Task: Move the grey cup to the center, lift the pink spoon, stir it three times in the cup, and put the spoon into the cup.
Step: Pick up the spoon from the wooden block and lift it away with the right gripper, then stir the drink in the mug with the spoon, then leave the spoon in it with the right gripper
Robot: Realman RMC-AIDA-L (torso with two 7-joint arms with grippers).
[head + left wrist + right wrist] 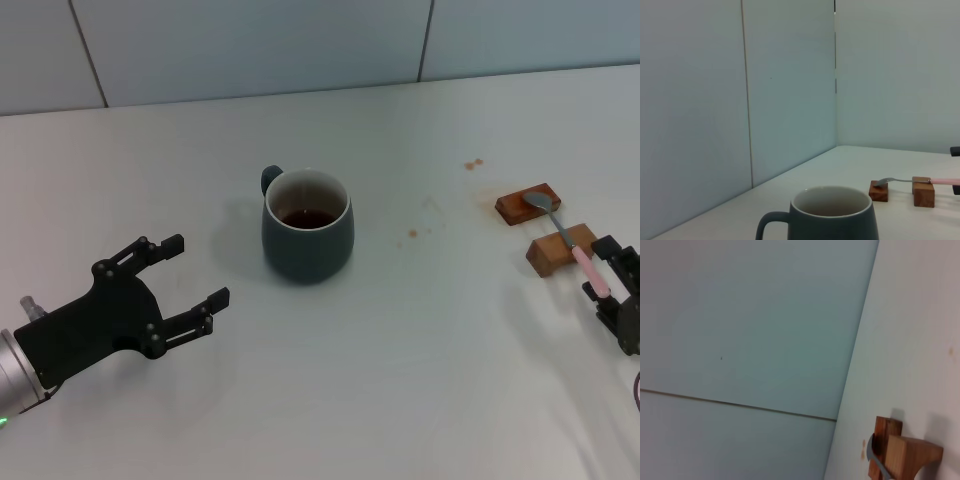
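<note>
Fingers of left gripper (190, 272) spread wide, empty, at about 8 o'clock from the cup (307, 226) and well apart from it, tips aimed toward it. Right gripper (618, 290) low at the table's (400, 380) 3 o'clock edge, mostly cut off by the frame; fingers flank the pink end of the spoon (570, 238), but cannot tell whether clamped or just beside it.

Cup upright near table centre, handle turned to roughly 11 o'clock, pale inside, brown liquid low in the bottom. From the left wrist view, cup (832, 215) close in front, handle to one side, with the spoon (912, 180) beyond it.

Spoon at 3 o'clock from the cup, well apart, laid across two wooden blocks (545, 228): silver bowl on the far block at about 11 o'clock, pink handle over the near block and running out toward 5 o'clock. Right wrist view close on the blocks (902, 452), a sliver of the spoon bowl (874, 457) between them.

Small brown stains (473, 163) on the table at about 10 o'clock from the blocks, another spot (411, 233) between cup and blocks.
</note>
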